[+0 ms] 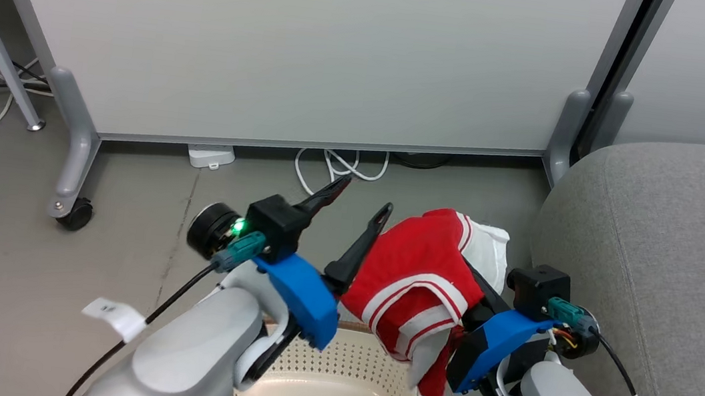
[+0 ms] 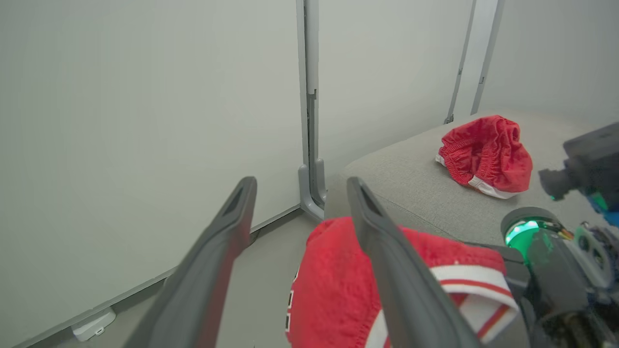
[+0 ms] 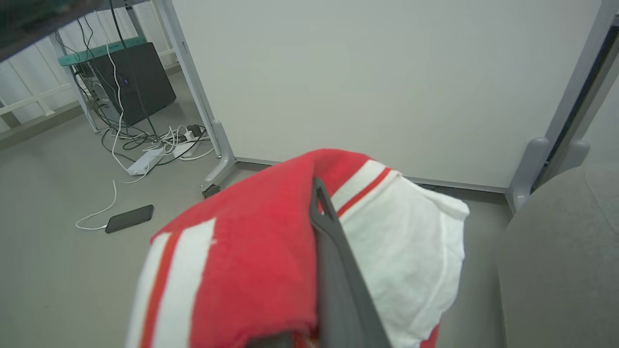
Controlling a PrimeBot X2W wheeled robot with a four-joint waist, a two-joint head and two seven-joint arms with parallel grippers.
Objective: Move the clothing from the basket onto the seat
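Grey floor and pale partition panels [image 1: 303, 51] back the cream basket [image 1: 346, 362]. Above its far rim hangs the striped red garment [image 1: 414, 273], clamped in the right pincer [image 3: 320, 203], whose fingers are closed on the cloth. Also above the basket, just left of the garment, the left pincer [image 1: 364, 197] gapes wide and empty. Right of the basket, the plain red garment [image 2: 486, 154] lies on the grey seat [image 1: 654, 262].

left pincer [image 1: 362, 199]: fingers spread wide, pointing forward | right pincer [image 3: 320, 198]: fingers pressed together, pointing forward
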